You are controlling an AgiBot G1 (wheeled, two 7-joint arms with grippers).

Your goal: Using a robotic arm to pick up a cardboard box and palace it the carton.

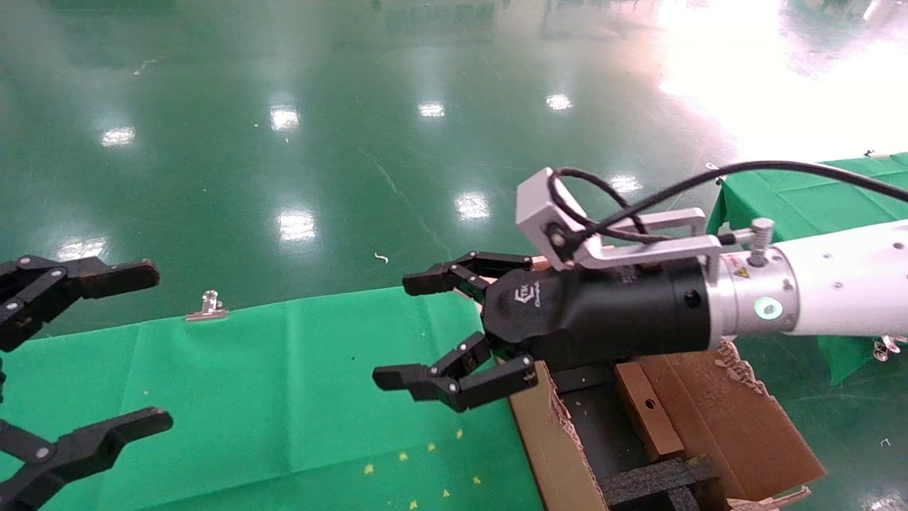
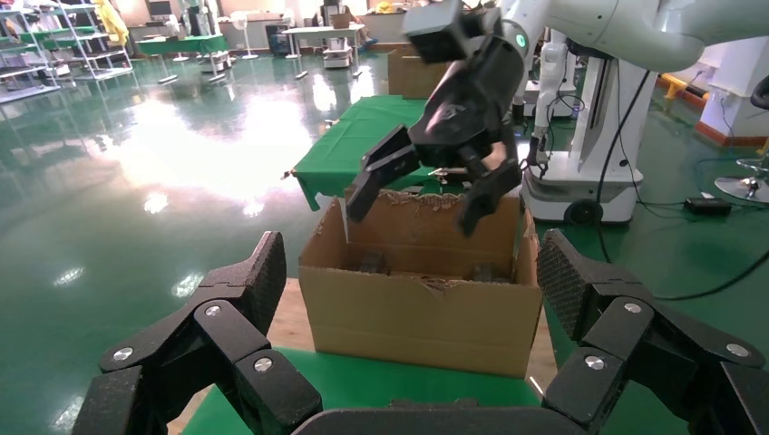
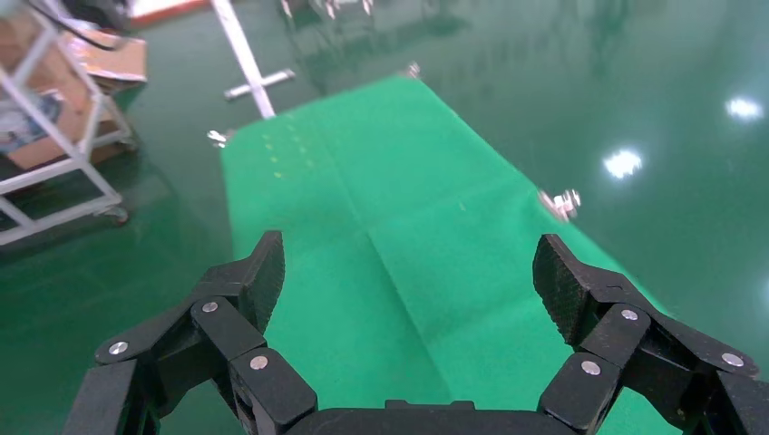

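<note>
Left gripper (image 1: 152, 348) idles wide; your right gripper (image 1: 408, 330) hangs wide, empty, above carton (image 1: 716, 419); box (image 1: 642, 408) inside.

Bright overhead lights glare off glossy floor (image 1: 355, 142).

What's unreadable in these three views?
- Large brown corrugated carton: the right claw and arm cover its far end in head view; the frame's edge cuts its near end.
- Carton interior: front wall hides part of it in left wrist view.
- Left claw: cut by the frame's edge.
</note>
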